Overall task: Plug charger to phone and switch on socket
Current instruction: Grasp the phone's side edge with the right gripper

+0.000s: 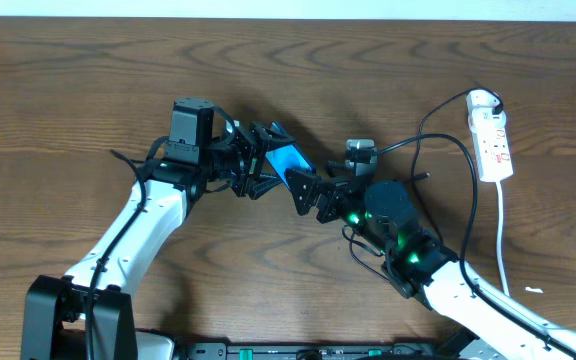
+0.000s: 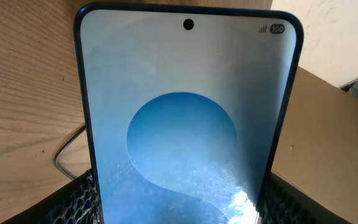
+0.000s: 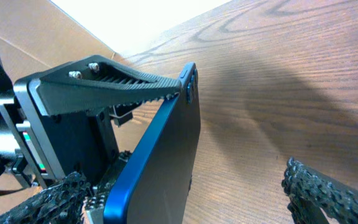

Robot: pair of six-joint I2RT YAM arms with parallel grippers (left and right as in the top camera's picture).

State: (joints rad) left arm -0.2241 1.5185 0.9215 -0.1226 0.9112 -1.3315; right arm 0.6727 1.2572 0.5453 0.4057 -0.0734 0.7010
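Note:
My left gripper (image 1: pixel 260 160) is shut on the phone (image 1: pixel 290 160), a slim phone with a blue screen, and holds it tilted above the table. The screen fills the left wrist view (image 2: pixel 185 124), with a finger at each lower edge. My right gripper (image 1: pixel 313 195) is open just right of the phone. In the right wrist view the phone's blue edge and dark back (image 3: pixel 160 162) stand between its fingers, close to the left one. The white socket (image 1: pixel 490 135) lies at the far right. The charger's black cable (image 1: pixel 468 190) loops from it; its plug tip is hidden.
The socket's white cord (image 1: pixel 503 240) runs toward the front edge at the right. A thin cable loop (image 2: pixel 67 155) lies on the wood to the front right of the phone. The two arms meet close together at mid-table.

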